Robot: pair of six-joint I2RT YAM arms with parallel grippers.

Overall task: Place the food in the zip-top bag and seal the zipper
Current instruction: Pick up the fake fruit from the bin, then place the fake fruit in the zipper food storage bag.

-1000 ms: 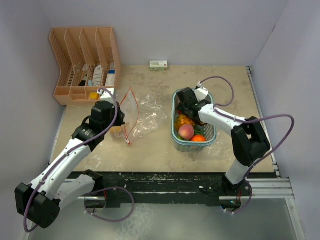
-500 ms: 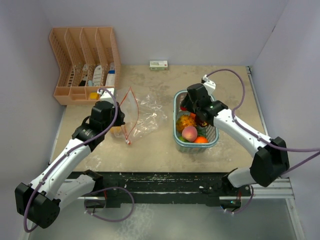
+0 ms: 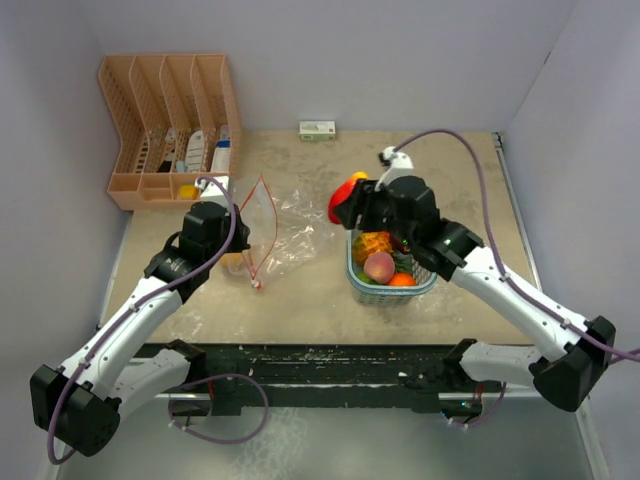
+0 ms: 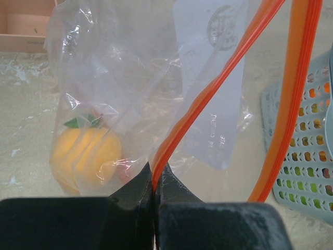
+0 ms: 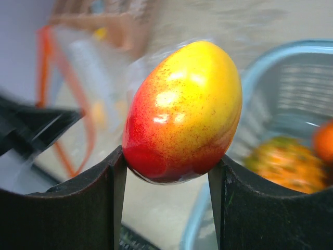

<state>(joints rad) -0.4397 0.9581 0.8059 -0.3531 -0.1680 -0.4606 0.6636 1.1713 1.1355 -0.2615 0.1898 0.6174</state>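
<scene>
The food sits in three places. A smooth, glossy egg-shaped fruit [image 5: 182, 112], red at its base and blending into speckled yellow, is clamped between the black fingers of your right pincer [image 5: 166, 164], lifted clear of the bench [image 3: 300, 310]. Just right of that pincer and lower down is the basket [image 3: 349, 265], teal plastic with a perforated wall. It holds a knobbly orange-green pineapple [image 3: 372, 243], a rounded pink peach [image 3: 379, 266] and a small orange [image 3: 400, 279].

Your left pincer [image 4: 155, 179] is clenched on the zipper [image 4: 208, 88], a thin ridged red-orange strip. It pinches one lip of the bag [image 4: 130, 78]. From the fingertips that lip runs up and to the right, and the other lip stands apart from it farther right, so the mouth gapes in a narrow wedge. The bag is crinkly clear film with a pale printed panel, and it lies crumpled on the bench beyond this pincer. Inside it, just left of the fingertips, rests a yellow-orange peach [image 4: 86, 159], softly lobed, with small green leaves on top.
</scene>
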